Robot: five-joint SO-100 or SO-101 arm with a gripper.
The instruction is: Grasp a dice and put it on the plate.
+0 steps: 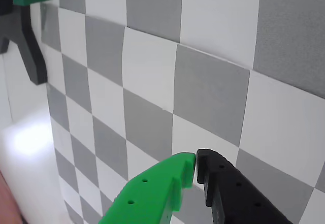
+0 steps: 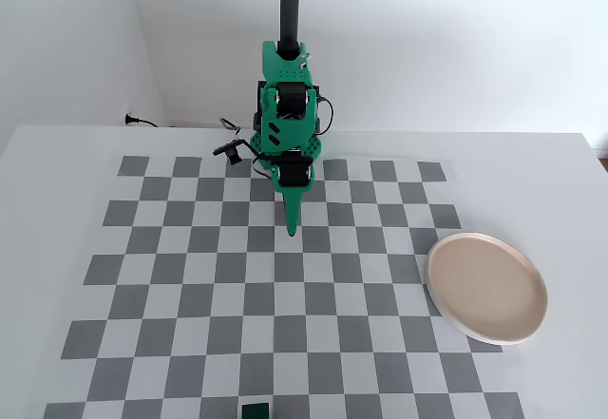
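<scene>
The dice (image 2: 255, 409) is a small dark green cube at the bottom edge of the fixed view, on the front row of the checkerboard. It does not show in the wrist view. The plate (image 2: 486, 287) is round and pale beige-pink with a white rim, at the board's right edge, and it is empty. My gripper (image 2: 291, 230) hangs over the back middle of the board, far from both. In the wrist view its green and black fingertips (image 1: 196, 166) touch with nothing between them.
The grey and white checkerboard (image 2: 190, 286) covers the white table. The arm's base (image 2: 285, 105) and a black pole stand at the back middle, with cables to the wall. A green and black part (image 1: 25, 26) shows at the wrist view's top left.
</scene>
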